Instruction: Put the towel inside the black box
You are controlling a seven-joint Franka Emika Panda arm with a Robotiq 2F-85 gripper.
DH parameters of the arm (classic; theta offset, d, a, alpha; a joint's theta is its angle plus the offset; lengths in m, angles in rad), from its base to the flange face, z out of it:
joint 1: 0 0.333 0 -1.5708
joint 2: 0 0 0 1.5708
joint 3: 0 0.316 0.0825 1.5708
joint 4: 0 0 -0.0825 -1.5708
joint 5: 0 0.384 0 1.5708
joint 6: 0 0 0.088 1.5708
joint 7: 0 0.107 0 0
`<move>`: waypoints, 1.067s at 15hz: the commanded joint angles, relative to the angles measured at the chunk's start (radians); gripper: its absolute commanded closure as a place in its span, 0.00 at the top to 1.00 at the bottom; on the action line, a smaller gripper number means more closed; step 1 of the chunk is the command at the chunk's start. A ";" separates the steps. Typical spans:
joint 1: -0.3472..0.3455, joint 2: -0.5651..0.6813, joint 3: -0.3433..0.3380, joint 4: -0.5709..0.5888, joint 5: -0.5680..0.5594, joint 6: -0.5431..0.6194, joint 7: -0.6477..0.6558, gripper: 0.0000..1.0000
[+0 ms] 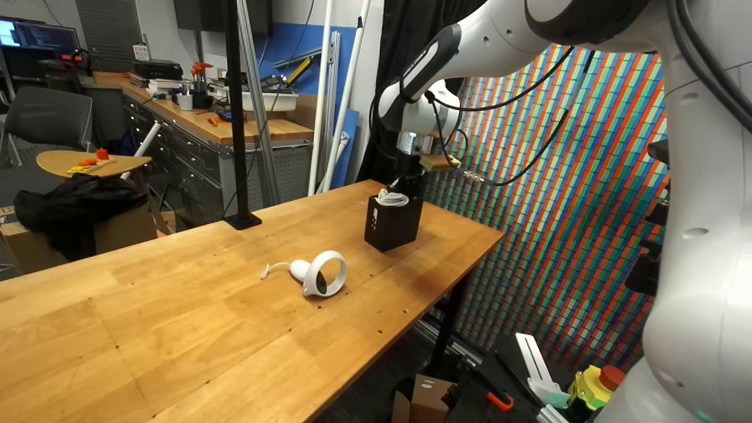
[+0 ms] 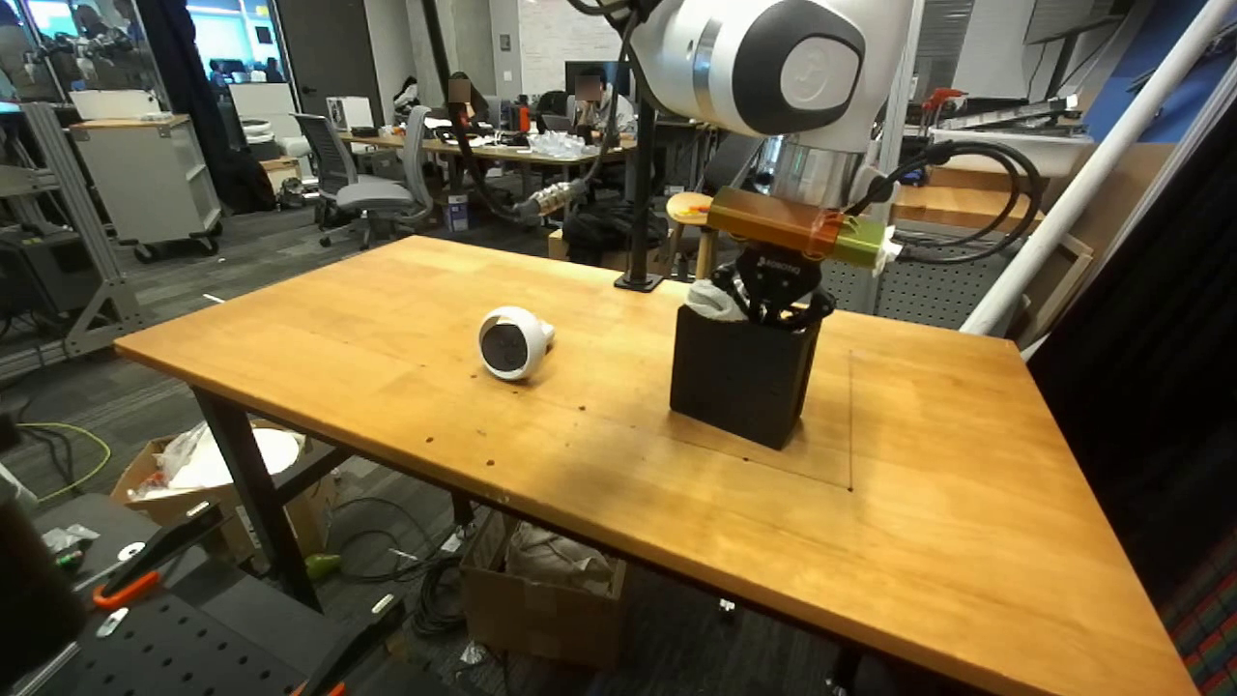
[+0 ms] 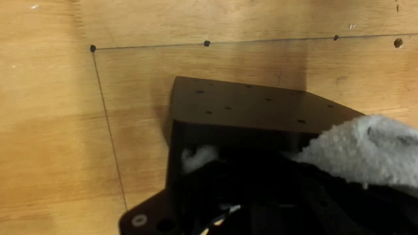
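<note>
- Nearest the lens in an exterior view: the arm (image 1: 699, 205), its white column filling the right edge. We see only this one, so no other is nearer.
- We find the gripper (image 2: 776, 307) down at the mouth of the box (image 2: 739, 377), jaws drawn together; the tips are hidden, and whether anything is pinched there we can't make out.
- Key relation: the towel (image 3: 362, 150) bulges beside the gripper, on the side toward the controller (image 2: 507, 346). Wrist view shows a small tuft on the opposite side.
- Bunched as it is, we read no long axis in it.
- Towel off-white to grey, plush, rumpled; its bulk sits in the mouth, heaped above the rim. Lower folds hidden.
- Box upright on the table (image 1: 194, 305).
- We judge the task nearly done. Any further push should go toward the bulge; lifting out with a fold caught could drag the towel up.
</note>
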 commanded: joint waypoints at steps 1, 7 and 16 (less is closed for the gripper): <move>-0.012 0.100 0.028 0.112 -0.031 -0.096 0.011 0.02; -0.003 0.152 0.043 0.193 -0.089 -0.203 0.030 0.02; 0.018 -0.032 0.025 0.064 -0.161 -0.118 0.051 0.02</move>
